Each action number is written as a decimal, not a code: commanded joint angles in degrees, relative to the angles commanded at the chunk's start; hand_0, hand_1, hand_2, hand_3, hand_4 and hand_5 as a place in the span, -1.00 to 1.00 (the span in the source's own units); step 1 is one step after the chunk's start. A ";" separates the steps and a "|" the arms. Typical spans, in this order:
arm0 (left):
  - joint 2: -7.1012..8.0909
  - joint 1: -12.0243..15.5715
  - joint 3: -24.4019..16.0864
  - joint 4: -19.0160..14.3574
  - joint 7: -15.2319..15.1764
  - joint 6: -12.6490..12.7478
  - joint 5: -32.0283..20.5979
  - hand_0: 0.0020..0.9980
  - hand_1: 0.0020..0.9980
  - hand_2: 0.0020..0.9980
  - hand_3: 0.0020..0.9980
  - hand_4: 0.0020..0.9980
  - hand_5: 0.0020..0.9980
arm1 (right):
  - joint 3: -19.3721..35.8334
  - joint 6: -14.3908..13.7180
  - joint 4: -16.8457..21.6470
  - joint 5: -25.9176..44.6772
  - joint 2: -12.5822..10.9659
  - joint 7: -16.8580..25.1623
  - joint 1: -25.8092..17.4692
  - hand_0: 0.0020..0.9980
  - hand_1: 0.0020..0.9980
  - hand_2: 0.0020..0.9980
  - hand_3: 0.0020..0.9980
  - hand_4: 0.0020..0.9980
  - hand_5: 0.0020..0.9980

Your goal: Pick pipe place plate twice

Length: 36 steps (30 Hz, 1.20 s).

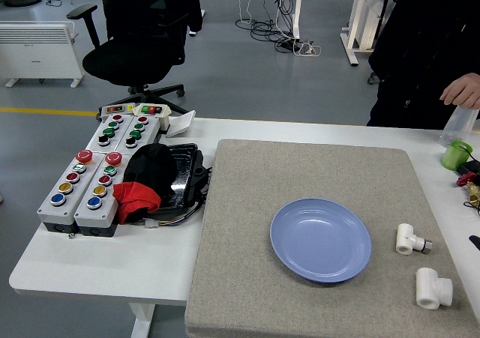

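On the grey mat (247,278) that covers the right part of the white tabletop (105,267), a blue plate (320,240) lies flat and holds nothing. Two white pipe fittings rest on the mat to its right: the upper pipe fitting (409,240) just beside the plate's rim, the lower pipe fitting (432,288) nearer the front edge, both apart from the plate and from each other. Only the dark tip of the right robot hand appears over the tabletop, at the right edge of the view, so no hand is near either fitting and their fingers cannot be judged. At the far right corner a person's hand (465,91) grips a clear bottle (454,125) above a green cup (456,155). Left of the mat sit several button control boxes (94,174) and a black tray (180,174) with black and red cloth.
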 joint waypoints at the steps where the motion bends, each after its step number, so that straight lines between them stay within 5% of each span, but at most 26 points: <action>1: 0.00 0.00 0.01 -0.01 0.02 -0.01 0.01 0.31 0.27 0.28 0.12 -0.21 1.00 | -0.26 0.09 0.18 0.09 -0.18 -0.06 -0.10 1.00 0.90 1.00 0.97 0.73 -0.28; 10: -0.02 0.07 0.52 -0.17 0.33 0.01 -0.69 0.31 0.27 0.28 0.12 -0.21 1.00 | -6.44 1.53 2.47 1.65 -2.49 -1.54 -1.46 1.00 0.89 1.00 0.98 0.75 -0.24; 31: -0.14 -0.44 1.76 -0.14 0.10 0.20 -2.62 0.31 0.27 0.28 0.12 -0.22 1.00 | -18.32 2.61 -4.88 -8.71 -3.07 -5.56 5.38 1.00 0.88 0.99 0.97 0.81 -0.17; 32: -0.15 -0.42 1.76 -0.15 0.10 0.18 -2.61 0.31 0.27 0.28 0.12 -0.22 1.00 | -18.61 2.74 -5.28 -9.00 -3.01 -5.64 5.59 0.87 0.77 0.88 0.88 0.81 -0.17; 36: -0.22 -0.36 1.70 -0.16 0.12 0.15 -2.54 0.31 0.27 0.28 0.12 -0.22 1.00 | -19.52 3.34 -6.62 -10.39 -2.79 -5.55 6.35 0.87 0.77 0.88 0.88 0.81 -0.17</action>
